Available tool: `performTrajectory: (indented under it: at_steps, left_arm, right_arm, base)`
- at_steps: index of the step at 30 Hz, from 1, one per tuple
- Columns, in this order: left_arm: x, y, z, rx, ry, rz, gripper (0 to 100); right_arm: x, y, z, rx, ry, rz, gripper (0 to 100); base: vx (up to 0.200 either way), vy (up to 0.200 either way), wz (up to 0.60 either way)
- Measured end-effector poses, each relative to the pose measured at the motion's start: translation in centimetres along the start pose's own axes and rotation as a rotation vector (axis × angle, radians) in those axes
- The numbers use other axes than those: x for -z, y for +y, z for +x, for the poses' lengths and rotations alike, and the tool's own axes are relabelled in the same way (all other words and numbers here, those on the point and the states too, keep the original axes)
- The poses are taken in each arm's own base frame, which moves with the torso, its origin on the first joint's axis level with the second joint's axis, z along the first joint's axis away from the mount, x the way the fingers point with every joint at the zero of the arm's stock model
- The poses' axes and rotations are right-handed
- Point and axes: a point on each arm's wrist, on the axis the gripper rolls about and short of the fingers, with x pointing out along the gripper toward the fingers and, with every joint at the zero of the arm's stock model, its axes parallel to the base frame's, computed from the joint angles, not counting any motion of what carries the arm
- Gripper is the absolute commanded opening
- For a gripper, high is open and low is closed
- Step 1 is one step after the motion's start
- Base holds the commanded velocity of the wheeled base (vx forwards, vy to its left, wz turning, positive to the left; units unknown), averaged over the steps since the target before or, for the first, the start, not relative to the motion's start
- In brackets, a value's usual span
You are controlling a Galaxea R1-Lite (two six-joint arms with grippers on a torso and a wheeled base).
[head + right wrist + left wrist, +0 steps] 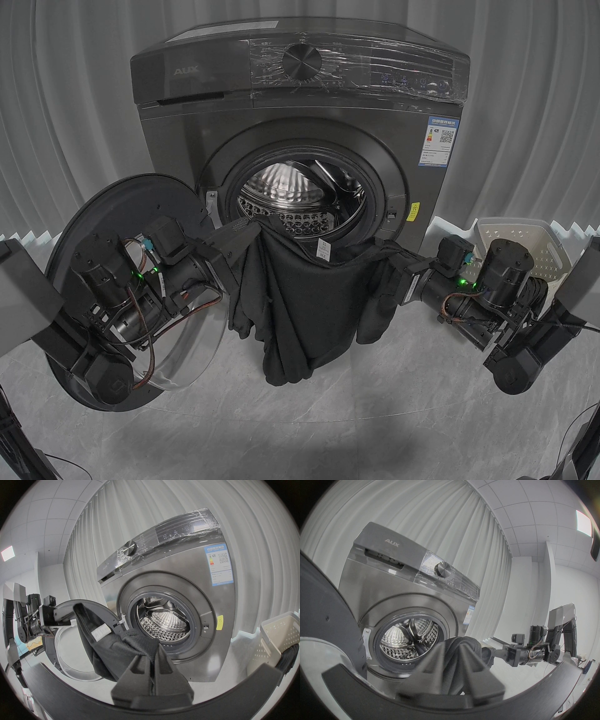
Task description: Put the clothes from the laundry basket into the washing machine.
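Note:
A black garment (306,294) hangs spread between both grippers in front of the washing machine (300,131), just below its round drum opening (300,197). My left gripper (240,234) is slightly open around the garment's left edge (454,664). My right gripper (392,257) is shut on its right edge (137,642). A white tag shows at the collar. The cloth's lower part dangles toward the floor. The white laundry basket (531,244) stands on the floor to the machine's right, behind my right arm (281,636).
The machine's round door (125,250) stands swung open to the left, close behind my left arm. Grey curtains hang behind the machine. Bare grey tiled floor (350,412) lies in front.

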Motion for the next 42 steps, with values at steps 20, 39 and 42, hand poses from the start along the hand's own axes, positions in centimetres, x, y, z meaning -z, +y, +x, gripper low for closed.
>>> performTrajectory:
  at_steps: [20,39,42]
  left_arm:
    - [10.0,0.0,-2.3,0.036,0.375,-0.055,100]
    - [15.4,1.6,1.7,0.052,0.381,-0.012,100]
    - [15.9,1.8,2.3,0.054,0.371,-0.008,100]
  right_arm:
    - [-3.2,2.4,2.9,-0.068,-0.160,0.015,0]
    - [-2.7,4.8,2.2,-0.135,-0.139,0.027,0]
    - [-2.7,5.1,2.0,-0.145,-0.140,0.029,0]
  base:
    - [0.000,0.000,0.00]
    - [0.000,0.000,0.00]
    - [0.000,0.000,0.00]
